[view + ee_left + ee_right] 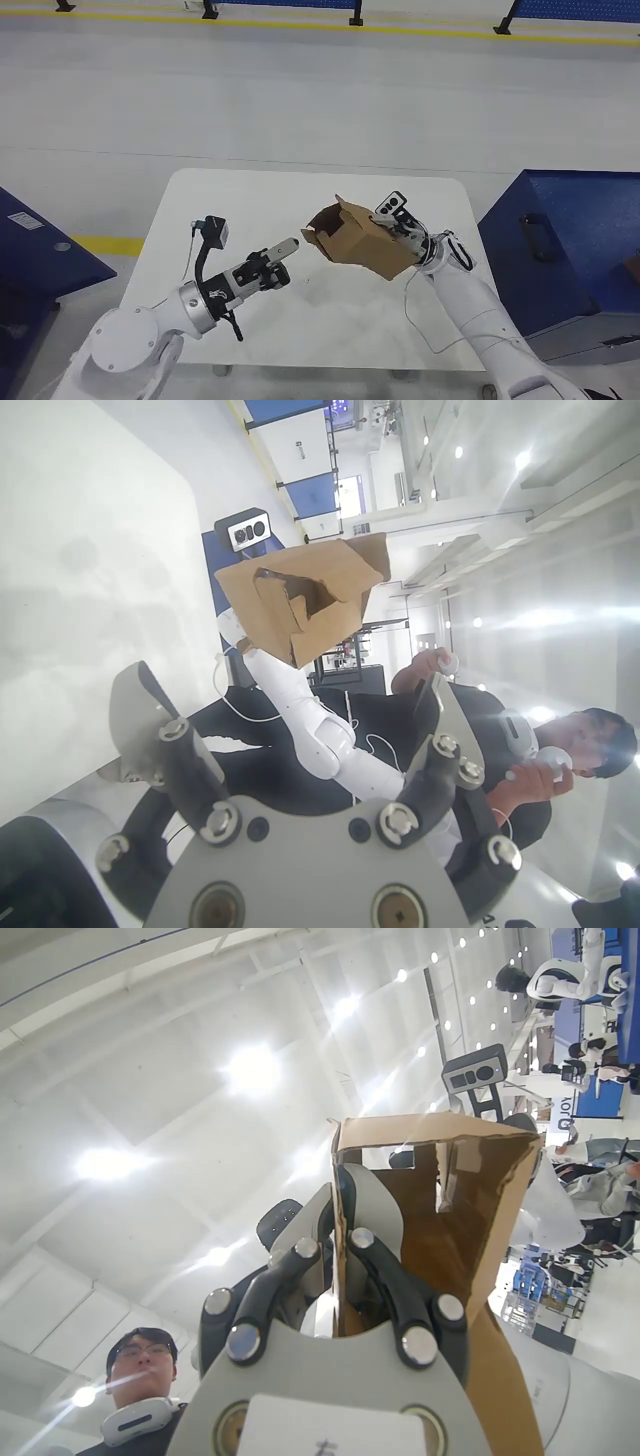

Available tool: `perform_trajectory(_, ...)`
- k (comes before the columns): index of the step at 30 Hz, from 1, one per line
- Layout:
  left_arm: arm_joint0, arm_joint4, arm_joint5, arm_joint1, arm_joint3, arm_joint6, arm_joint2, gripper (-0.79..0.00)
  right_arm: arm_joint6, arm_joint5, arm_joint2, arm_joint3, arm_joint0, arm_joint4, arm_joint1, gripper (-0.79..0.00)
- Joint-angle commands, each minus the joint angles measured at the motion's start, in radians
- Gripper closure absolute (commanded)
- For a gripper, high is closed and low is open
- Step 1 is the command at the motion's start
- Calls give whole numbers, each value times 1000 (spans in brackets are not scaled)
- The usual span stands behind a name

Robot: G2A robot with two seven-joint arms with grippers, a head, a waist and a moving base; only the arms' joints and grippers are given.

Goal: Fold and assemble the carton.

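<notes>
"Where's the carton (358, 243)?"

"Up over the worktop (250, 200), one wall pinched tight in the right tool (340, 1208). The left tool (282, 250) gapes wide nearby, holding nothing."

"Tricky to handle?"

"Light, I'd guess, but thin card buckles. I'd take the loose flaps near their creases."

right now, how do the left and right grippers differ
The left gripper is open and holds nothing; the right gripper is shut on a wall of the carton. The left gripper stands apart from the carton, pointing toward it; the right gripper holds it up above the table. Both are over the table.
</notes>
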Motion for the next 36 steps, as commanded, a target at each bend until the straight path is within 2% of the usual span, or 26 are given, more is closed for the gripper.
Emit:
perform_trajectory(1,-1,2,1,0,0,0,1,-785,-27,23,2,-19,-16,15,-1,0)
perform_trajectory(6,-6,61,50,5,2,-26,18,-785,-76,129,25,-64,-46,74,-1,0)
perform_trajectory(12,-24,97,68,5,9,-40,58,-785,-72,173,30,-85,-65,60,-1,0)
perform_trajectory(22,-68,124,112,-1,22,-36,125,-785,-53,140,30,-113,-89,-19,-1,0)
perform_trajectory(31,-128,194,227,-11,59,-26,230,-785,-43,122,43,-144,-107,-58,1,0)
perform_trajectory(36,-156,202,258,-18,76,-19,270,-785,-41,122,50,-151,-113,-67,1,0)
